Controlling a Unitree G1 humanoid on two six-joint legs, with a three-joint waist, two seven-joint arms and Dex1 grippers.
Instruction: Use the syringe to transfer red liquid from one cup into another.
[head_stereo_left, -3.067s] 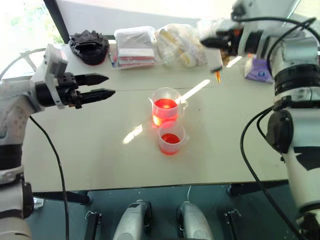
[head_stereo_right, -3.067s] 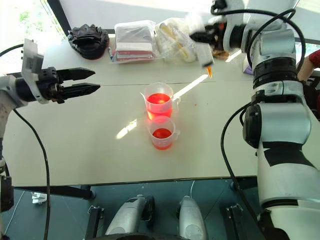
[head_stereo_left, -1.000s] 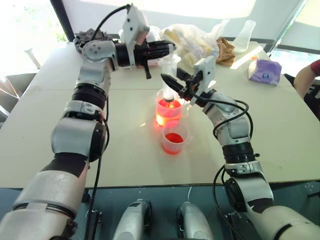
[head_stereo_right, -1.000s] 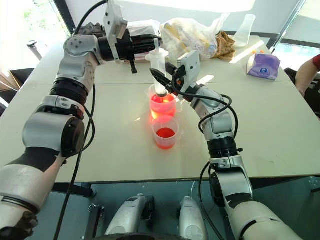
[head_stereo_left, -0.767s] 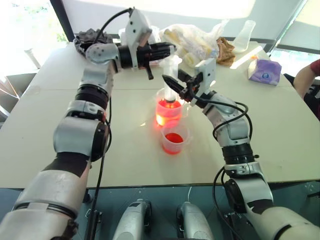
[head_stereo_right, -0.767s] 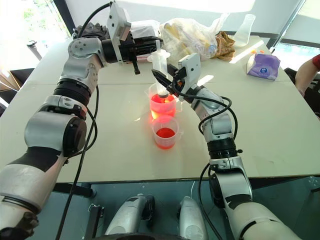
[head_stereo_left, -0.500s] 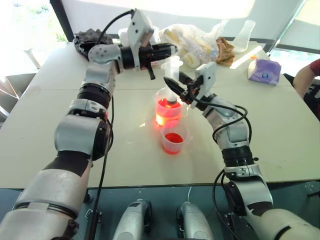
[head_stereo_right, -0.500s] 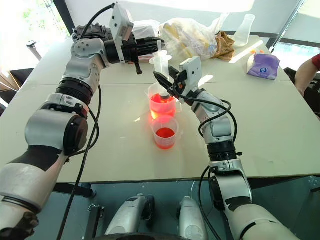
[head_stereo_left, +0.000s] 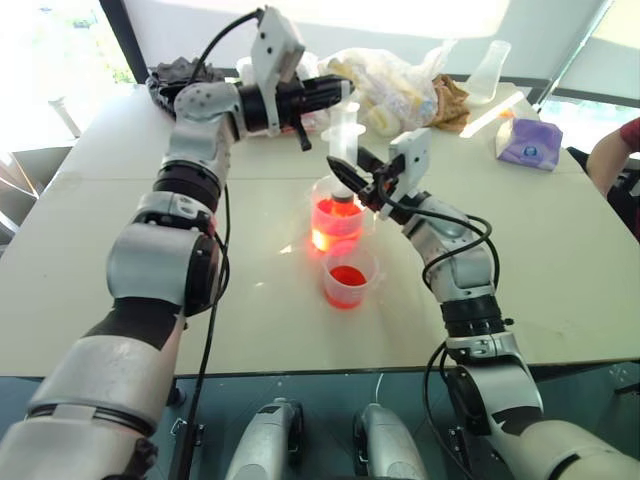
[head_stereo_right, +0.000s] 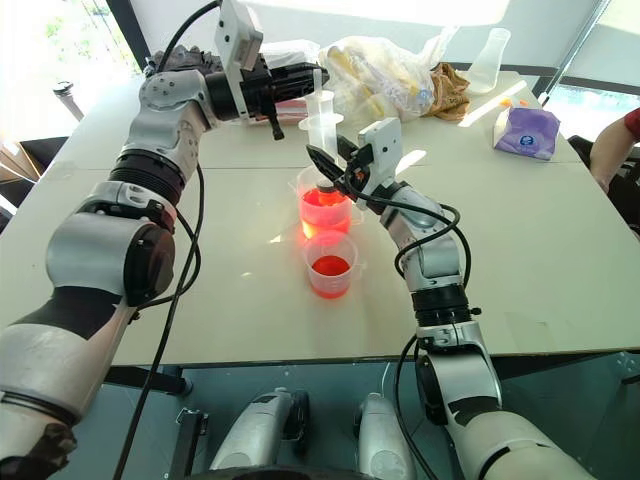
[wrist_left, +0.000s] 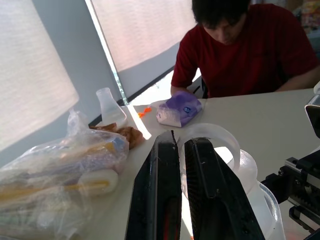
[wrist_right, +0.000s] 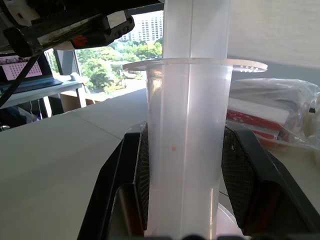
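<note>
Broad pale worktop (head_stereo_left: 120, 300) under bright windows, sun streaking toward the far right corner. Along the far edge: lumpy plastic bag (head_stereo_left: 385, 80), conical flask (head_stereo_left: 487, 70), purple pack (head_stereo_left: 522, 142); writing unreadable. Person in red (wrist_left: 240, 55) seated at the right edge. Near edge and left half open. Mid-worktop, taller beaker (head_stereo_left: 337, 215) with red liquid (head_stereo_left: 335, 212), shorter cup (head_stereo_left: 348, 277) just nearer. Upright over the beaker, syringe (head_stereo_left: 343, 150), barrel clamped by right gripper (head_stereo_left: 345, 175). Left gripper (head_stereo_left: 335, 92) at the plunger top, fingers slightly parted around its ring.
</note>
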